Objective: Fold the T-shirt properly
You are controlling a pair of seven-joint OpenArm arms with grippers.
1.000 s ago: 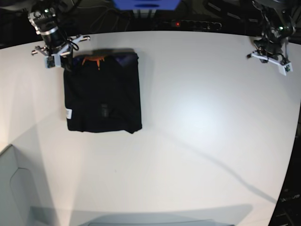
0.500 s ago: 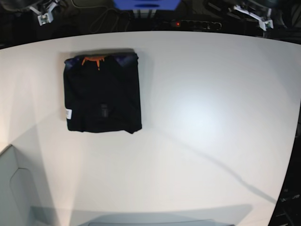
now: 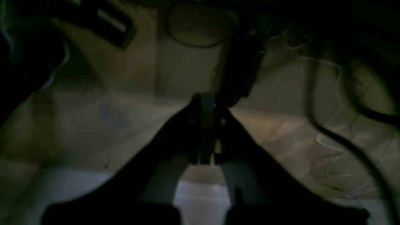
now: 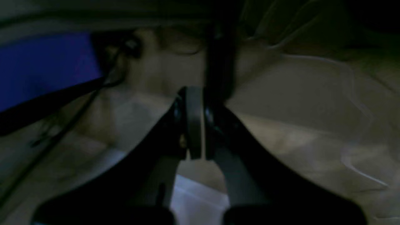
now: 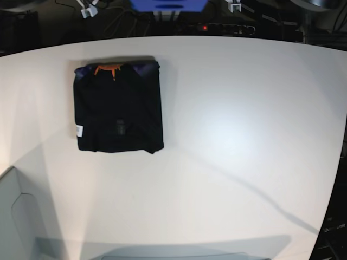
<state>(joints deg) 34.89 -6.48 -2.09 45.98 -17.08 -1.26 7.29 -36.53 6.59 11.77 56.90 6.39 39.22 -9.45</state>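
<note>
The black T-shirt (image 5: pixel 118 107) lies folded into a neat rectangle on the white table (image 5: pixel 233 135), at its far left in the base view, with an orange mark (image 5: pixel 107 69) at the neckline and a small white tag (image 5: pixel 79 131) on its left edge. Both arms have pulled back past the table's far edge and only small white bits show at the top of the base view. In the left wrist view my left gripper (image 3: pixel 206 131) is shut with nothing in it. In the right wrist view my right gripper (image 4: pixel 193 125) is shut and holds nothing. Neither wrist view shows the shirt.
A blue object (image 5: pixel 168 5) and dark cables (image 5: pixel 227 27) sit behind the table's far edge. A grey panel (image 5: pixel 21 227) stands at the near left corner. Both wrist views are dim, showing cables and a pale floor.
Both arms have drawn back and down from the table's far corners, almost out of the base view. The folded shirt has not moved.
</note>
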